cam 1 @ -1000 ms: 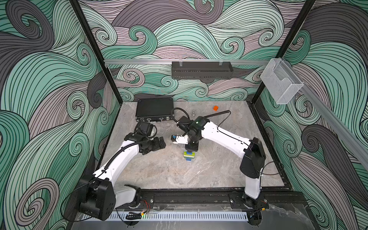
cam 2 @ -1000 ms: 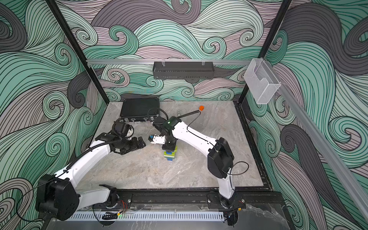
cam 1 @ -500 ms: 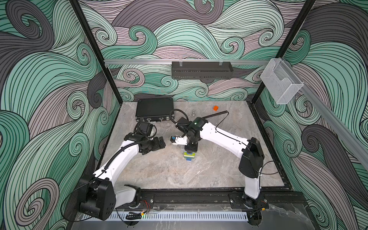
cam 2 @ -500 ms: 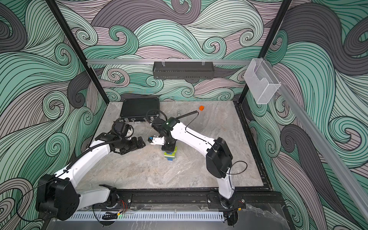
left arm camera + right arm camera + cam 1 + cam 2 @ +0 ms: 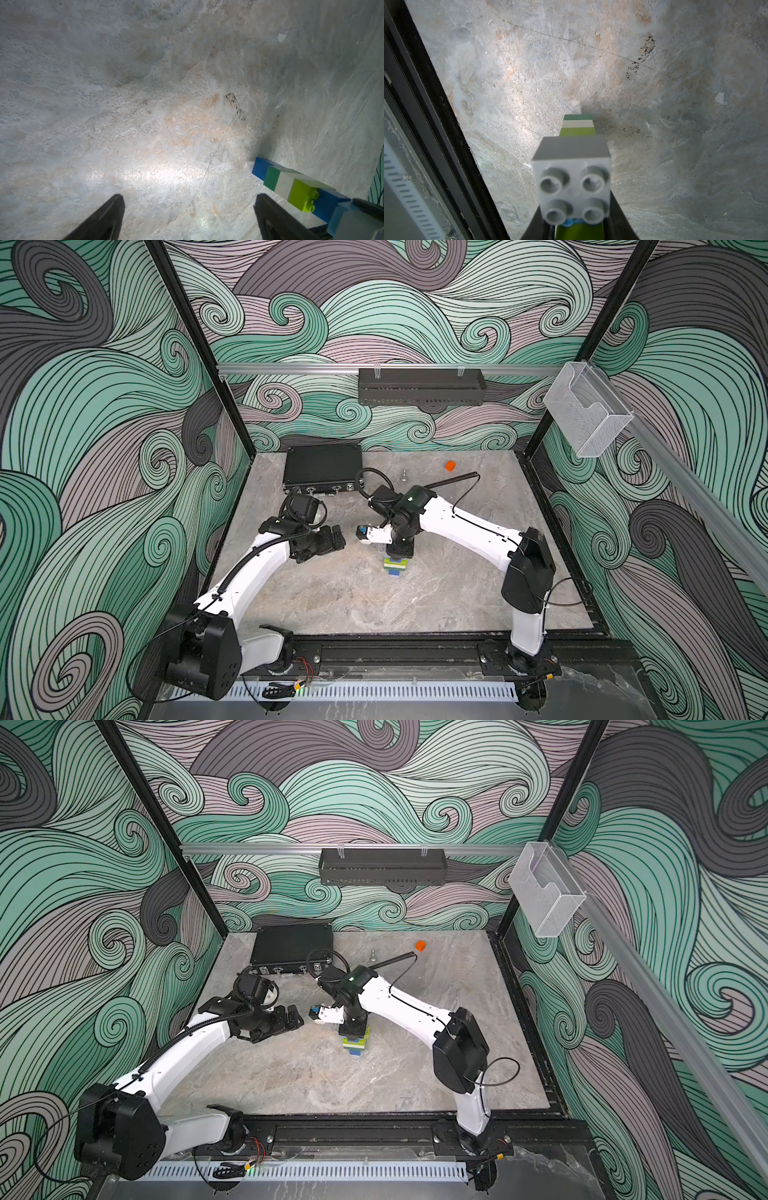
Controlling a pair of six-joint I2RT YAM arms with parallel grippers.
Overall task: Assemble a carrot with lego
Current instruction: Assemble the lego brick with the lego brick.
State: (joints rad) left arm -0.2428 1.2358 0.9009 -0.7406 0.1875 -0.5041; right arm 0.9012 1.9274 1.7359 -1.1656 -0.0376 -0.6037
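The carrot [image 5: 395, 566] [image 5: 355, 1045] stands upright near the table's middle in both top views. Its blue tip [image 5: 260, 168] is down at the tabletop, with dark green, white and lime bands above it. My right gripper [image 5: 400, 549] [image 5: 575, 228] points down and is shut on the carrot's upper end. Its dark fingers [image 5: 619, 216] flank the blue brick under a grey four-stud brick [image 5: 572, 182]. My left gripper [image 5: 337, 537] [image 5: 189, 196] hangs low just left of the carrot. It is open with only bare table between its fingertips [image 5: 117, 204].
A black case [image 5: 322, 467] lies at the back left. A small metal bolt [image 5: 403, 476] and an orange cube [image 5: 450, 465] sit near the back wall. The black frame rail [image 5: 395, 649] runs along the front edge. A coiled cable [image 5: 455, 480] trails behind the right arm.
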